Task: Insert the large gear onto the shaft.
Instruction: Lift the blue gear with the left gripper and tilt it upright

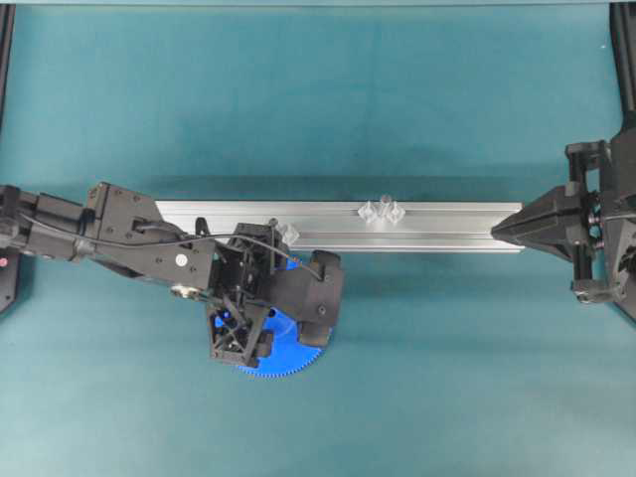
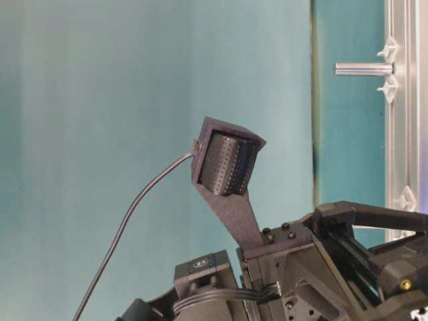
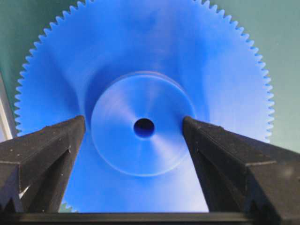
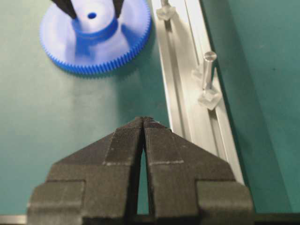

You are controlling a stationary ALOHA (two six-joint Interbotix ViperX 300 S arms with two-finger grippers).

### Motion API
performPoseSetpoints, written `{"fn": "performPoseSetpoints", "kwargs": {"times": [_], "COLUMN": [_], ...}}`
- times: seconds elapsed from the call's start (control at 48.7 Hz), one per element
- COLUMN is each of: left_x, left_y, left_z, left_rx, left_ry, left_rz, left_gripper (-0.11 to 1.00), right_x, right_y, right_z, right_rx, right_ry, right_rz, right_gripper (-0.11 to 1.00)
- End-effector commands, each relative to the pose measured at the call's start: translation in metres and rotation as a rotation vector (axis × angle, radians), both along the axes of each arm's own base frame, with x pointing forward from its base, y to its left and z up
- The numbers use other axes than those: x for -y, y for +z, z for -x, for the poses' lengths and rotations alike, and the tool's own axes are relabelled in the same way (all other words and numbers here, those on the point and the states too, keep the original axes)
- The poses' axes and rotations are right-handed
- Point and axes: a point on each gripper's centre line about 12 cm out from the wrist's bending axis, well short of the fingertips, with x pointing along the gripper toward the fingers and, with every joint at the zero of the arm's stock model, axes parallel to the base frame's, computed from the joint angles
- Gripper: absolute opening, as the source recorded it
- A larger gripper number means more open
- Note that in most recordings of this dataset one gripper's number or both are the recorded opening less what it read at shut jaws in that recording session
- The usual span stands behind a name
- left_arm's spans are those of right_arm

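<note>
The large gear (image 3: 140,61), bright blue with fine teeth, lies flat on the teal mat in front of the rail (image 1: 437,227). My left gripper (image 3: 133,123) hangs over it, open, one finger (image 3: 56,150) on each side of the raised hub without squeezing it. The right wrist view shows the gear (image 4: 93,44) and those same fingertips (image 4: 69,8) beside the hub. A shaft (image 1: 382,211), a thin silvery pin with clear brackets, stands mid-rail, also in view as the shaft (image 4: 208,65). My right gripper (image 4: 144,120) is shut and empty at the rail's right end (image 1: 497,231).
A second, near-identical pin (image 1: 289,233) stands on the rail beside the left arm, close to the gear (image 1: 288,348). The long aluminium rail (image 4: 187,93) lies across the mat. The left wrist camera housing (image 2: 227,160) shows in the table-level view.
</note>
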Motion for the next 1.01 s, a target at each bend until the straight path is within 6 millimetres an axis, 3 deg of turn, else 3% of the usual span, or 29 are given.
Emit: {"fn": "performPoseSetpoints", "kwargs": {"times": [0.0, 0.985], "left_x": [0.0016, 0.0107], "left_y": [0.0017, 0.0059], "left_z": [0.0002, -0.0014], "left_rx": [-0.007, -0.069], "left_ry": [-0.005, -0.012], "left_rz": [-0.003, -0.007], "left_gripper": [0.93, 0.94], "right_x": [-0.0002, -0.0013], "right_y": [0.0039, -0.0012], "right_z": [-0.0022, 0.005], "right_rx": [0.016, 0.022], "right_ry": [-0.004, -0.001], "right_rz": [-0.009, -0.012], "right_gripper": [0.1, 0.1]}}
